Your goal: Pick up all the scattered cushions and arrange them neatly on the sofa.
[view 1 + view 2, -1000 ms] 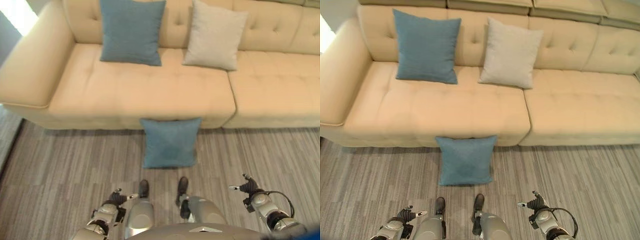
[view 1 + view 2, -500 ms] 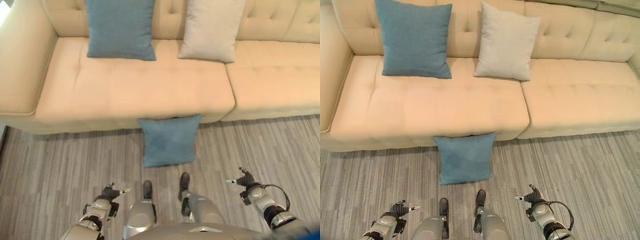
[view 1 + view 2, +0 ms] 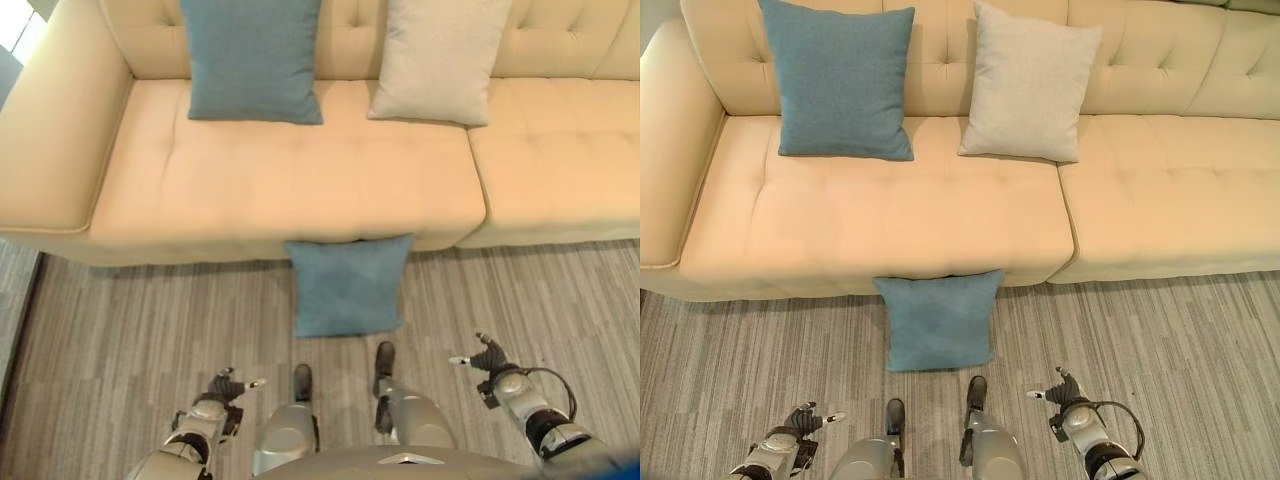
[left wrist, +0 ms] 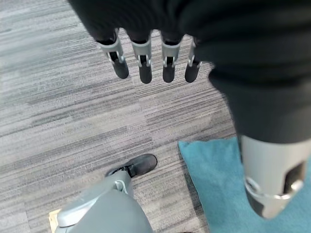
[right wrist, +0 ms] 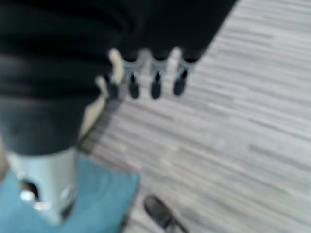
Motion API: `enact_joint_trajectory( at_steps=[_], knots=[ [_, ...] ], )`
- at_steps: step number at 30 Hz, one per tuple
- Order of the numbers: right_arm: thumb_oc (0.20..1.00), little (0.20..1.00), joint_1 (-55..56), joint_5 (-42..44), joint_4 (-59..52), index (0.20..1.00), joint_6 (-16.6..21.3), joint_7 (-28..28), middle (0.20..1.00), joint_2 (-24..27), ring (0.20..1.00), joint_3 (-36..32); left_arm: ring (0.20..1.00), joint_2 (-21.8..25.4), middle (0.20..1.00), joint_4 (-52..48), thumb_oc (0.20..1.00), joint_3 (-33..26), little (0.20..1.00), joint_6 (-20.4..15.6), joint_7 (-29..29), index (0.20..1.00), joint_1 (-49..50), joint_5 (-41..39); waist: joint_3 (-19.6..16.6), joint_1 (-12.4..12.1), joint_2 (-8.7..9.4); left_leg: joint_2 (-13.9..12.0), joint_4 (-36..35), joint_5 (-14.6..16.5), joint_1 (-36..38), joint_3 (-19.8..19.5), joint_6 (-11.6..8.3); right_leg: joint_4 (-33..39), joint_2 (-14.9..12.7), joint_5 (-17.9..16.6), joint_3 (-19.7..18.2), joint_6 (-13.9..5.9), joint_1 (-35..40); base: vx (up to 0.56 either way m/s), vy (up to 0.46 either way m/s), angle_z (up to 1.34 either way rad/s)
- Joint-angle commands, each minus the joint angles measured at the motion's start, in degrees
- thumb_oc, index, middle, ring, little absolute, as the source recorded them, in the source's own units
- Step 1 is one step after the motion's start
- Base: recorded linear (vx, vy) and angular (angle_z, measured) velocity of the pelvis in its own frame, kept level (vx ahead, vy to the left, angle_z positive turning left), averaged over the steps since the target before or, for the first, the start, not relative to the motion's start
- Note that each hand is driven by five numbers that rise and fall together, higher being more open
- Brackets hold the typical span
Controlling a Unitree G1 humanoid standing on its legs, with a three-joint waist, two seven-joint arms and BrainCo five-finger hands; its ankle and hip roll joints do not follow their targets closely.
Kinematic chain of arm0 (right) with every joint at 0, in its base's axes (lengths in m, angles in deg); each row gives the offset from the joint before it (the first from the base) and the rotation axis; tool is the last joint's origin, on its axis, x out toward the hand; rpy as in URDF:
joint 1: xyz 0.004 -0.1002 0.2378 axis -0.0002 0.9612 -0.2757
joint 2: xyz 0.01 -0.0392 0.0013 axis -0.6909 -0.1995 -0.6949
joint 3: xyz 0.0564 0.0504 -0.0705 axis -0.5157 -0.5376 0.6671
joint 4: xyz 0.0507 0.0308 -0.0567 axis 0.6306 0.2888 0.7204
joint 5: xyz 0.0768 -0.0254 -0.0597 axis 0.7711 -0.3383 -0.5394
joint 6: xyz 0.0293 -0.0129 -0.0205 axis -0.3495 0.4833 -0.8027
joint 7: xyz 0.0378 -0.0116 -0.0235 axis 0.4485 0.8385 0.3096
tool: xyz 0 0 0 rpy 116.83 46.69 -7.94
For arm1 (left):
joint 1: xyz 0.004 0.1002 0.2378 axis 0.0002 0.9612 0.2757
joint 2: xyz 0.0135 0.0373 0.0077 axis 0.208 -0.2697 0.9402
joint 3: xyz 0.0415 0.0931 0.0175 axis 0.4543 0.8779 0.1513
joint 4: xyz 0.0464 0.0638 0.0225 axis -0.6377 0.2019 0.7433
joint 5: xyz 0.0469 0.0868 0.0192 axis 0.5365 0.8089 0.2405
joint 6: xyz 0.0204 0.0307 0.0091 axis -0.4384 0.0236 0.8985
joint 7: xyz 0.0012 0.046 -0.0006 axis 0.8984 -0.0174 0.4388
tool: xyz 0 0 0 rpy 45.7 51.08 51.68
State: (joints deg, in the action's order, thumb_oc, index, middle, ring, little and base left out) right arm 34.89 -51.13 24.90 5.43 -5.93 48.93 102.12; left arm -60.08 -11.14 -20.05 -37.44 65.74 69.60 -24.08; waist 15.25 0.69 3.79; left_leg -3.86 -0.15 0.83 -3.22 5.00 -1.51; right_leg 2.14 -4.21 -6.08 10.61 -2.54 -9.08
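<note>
A blue cushion [image 3: 347,285] lies on the floor, its far edge against the front of the cream sofa [image 3: 280,185]. On the seat a second blue cushion [image 3: 252,57] and a beige cushion [image 3: 440,58] lean upright against the backrest. My left hand [image 3: 226,386] hangs open low at the lower left, short of the floor cushion. At the lower right my right hand [image 3: 484,356] is open too, beside the cushion's near right corner. The left wrist view has straight fingers [image 4: 143,60] over the carpet and the blue cushion [image 4: 218,184]; the right wrist view has its fingers [image 5: 154,77] straight as well.
Grey striped carpet [image 3: 140,330] covers the floor in front of the sofa. The sofa's left armrest [image 3: 55,120] stands at the left, and a second seat section [image 3: 560,150] extends to the right.
The whole view has shifted slightly, so the camera moved; the sofa and cushions keep their places. Both hands stay low and open.
</note>
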Motion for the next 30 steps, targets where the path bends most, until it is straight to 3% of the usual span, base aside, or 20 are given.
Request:
enact_joint_trajectory(
  at_steps=[1, 3, 5, 6, 7, 9, 11, 14, 23, 26, 28, 30],
  knots=[
    [1.0, 1.0, 1.5, 1.75, -0.52, 1.0, 1.37, 0.82, 1.0, 2.13, 1.0, 0.14, 1.0, 0.74, 1.0, -0.25, 1.0, 0.46, 1.0, -0.61, 0.21, 1.0, -0.6, -1.09, -0.71, 1.27, 1.56, 0.47, 9.98, 4.01, -3.76, -0.54, -2.94, -8.16, -1.96, 8.04, -2.34, -3.06, -0.22, -0.02, -0.142, 0.43],
    [1.0, 1.0, 1.02, 2.64, -0.17, 1.0, 1.42, 1.45, 1.0, 2.85, 1.0, 0.04, 1.0, 0.42, 1.0, -1.09, 1.0, 0.96, 1.0, -0.53, 0.47, 1.0, -1.83, -2.38, 1.28, 0.7, 2.33, -1.12, 20.14, 0.95, -10.29, -1.4, -3.86, -8.35, -2.08, 9.16, -0.87, -1.54, 1.43, -0.03, -0.139, 0.76],
    [1.0, 1.0, 1.38, 2.82, 0.1, 1.0, 1.15, 1.26, 1.0, 3.15, 1.0, 0.02, 1.0, 0.25, 1.0, -1.1, 1.0, 0.89, 1.0, -0.44, 0.44, 1.0, -1.81, -2.64, 0.6, 0.92, 1.99, -2.72, 15.99, 1.73, -10.58, -0.08, -3.49, -8.17, -2.23, 10.19, 0.05, -2.08, 2.39, 0.13, 0.031, 0.9],
    [1.0, 1.0, 1.56, 2.81, 0.4, 1.0, 1.01, 1.4, 1.0, 3.4, 1.0, 0.0, 1.0, 0.34, 1.0, -1.23, 1.0, 1.29, 1.0, -0.37, 0.45, 1.0, -1.79, -2.29, 0.53, 0.54, 1.87, -3.57, 13.76, -0.28, -12.23, 0.54, -3.49, -8.02, -2.27, 10.46, 0.48, -2.39, 3.26, 0.22, 0.125, 0.21],
    [1.0, 1.0, 1.48, 2.85, 0.39, 1.0, 1.09, 1.38, 1.0, 3.29, 1.0, 0.04, 1.0, 0.22, 1.0, -1.37, 1.0, 1.15, 1.0, -0.53, 0.16, 1.0, -1.64, -2.97, 0.18, 0.05, 1.89, -4.08, 12.19, 0.39, -11.44, 0.44, -3.63, -8.17, -2.31, 11.14, -0.11, -2.45, 3.43, 0.16, 0.095, -0.06],
    [1.0, 1.0, 1.57, 2.92, 0.54, 1.0, 0.81, 1.46, 1.0, 3.35, 1.0, -0.24, 1.0, 0.59, 1.0, -1.39, 1.0, 1.38, 1.0, -0.44, 0.64, 1.0, -1.8, -2.81, 0.17, -0.05, 2.16, -3.65, 13.22, -0.44, -13.72, -0.6, -3.89, -8.77, -2.57, 11.7, -0.23, -2.42, 3.54, 0.17, 0.142, -0.09],
    [1.0, 1.0, 1.83, 2.48, 0.22, 1.0, 0.88, 0.89, 1.0, 3.24, 1.0, -0.45, 1.0, 0.1, 1.0, -1.04, 1.0, 1.26, 1.0, -0.49, 0.02, 1.0, -1.62, -3.01, -0.21, 0.27, 1.52, -2.76, 12.04, 0.51, -12.11, -0.93, -3.65, -10.84, -3.09, 11.94, -1.09, -3.17, 2.92, 0.19, 0.262, -0.19],
    [1.0, 1.0, 0.99, 2.05, 0.13, 1.0, 0.55, 0.85, 1.0, 2.16, 1.0, 0.23, 1.0, 1.19, 1.0, -1.84, 1.0, 1.4, 1.0, -0.58, 0.42, 1.0, -2.29, -2.76, -0.07, 0.17, 2.26, -0.93, 12.54, 2.25, -11.8, 0.65, -2.47, -11.71, -4.7, 10.11, -3.13, -4.37, 0.87, 0.09, 0.16, -0.48],
    [1.0, 1.0, -1.71, 4.17, -1.73, 1.0, 1.23, 2.09, 1.0, 1.97, 1.0, -0.33, 1.0, 3.74, 1.0, -4.77, 1.0, 0.56, 1.0, -1.75, 1.73, 1.0, -4.45, -4.86, 1.61, -0.64, 2.96, -0.47, 13.47, 4.11, -13.43, 2.74, -1.03, -10.12, -6.14, 7.63, -3.01, -5.54, -1.26, 0.01, 0.029, -0.25],
    [1.0, 1.0, -6.95, 8.22, -1.83, 1.0, 2.01, 5.08, 1.0, 1.66, 1.0, -1.02, 1.0, 3.52, 1.0, -6.59, 1.0, 1.54, 1.0, -3.05, 5.21, 1.0, -9.63, -8.88, 4.28, -0.08, 2.27, -0.17, 14.96, 3.19, -19.89, 2.66, -0.78, -11.65, -6.82, 6.33, -3.12, -5.4, -8.41, -0.13, -0.014, 0.02],
    [1.0, 1.0, -11.2, 11.09, -1.93, 1.0, 2.48, 7.5, 1.0, 2.13, 1.0, -1.48, 1.0, 3.95, 1.0, -6.93, 1.0, 2.56, 1.0, -3.66, 7.33, 1.0, -14.06, -10.92, 4.87, 0.3, 1.66, -0.25, 16.3, 4.25, -24.19, 2.09, -1.11, -14.04, -6.85, 7.18, -3.38, -5.58, -13.61, -0.07, -0.021, 0.05],
    [1.0, 1.0, -18.37, 15.19, -1.86, 1.0, 3.16, 10.81, 1.0, 3.87, 1.0, -2.34, 1.0, 5.91, 1.0, -7.55, 1.0, 4.42, 1.0, -4.37, 10.33, 1.0, -21.58, -12.33, 5.79, 1.2, 1.17, -0.57, 18.86, 3.84, -32.82, 1.64, -1.04, -17.69, -7.31, 6.91, -3.77, -5.52, -22.91, -0.18, 0.003, 0.0]
  ],
)
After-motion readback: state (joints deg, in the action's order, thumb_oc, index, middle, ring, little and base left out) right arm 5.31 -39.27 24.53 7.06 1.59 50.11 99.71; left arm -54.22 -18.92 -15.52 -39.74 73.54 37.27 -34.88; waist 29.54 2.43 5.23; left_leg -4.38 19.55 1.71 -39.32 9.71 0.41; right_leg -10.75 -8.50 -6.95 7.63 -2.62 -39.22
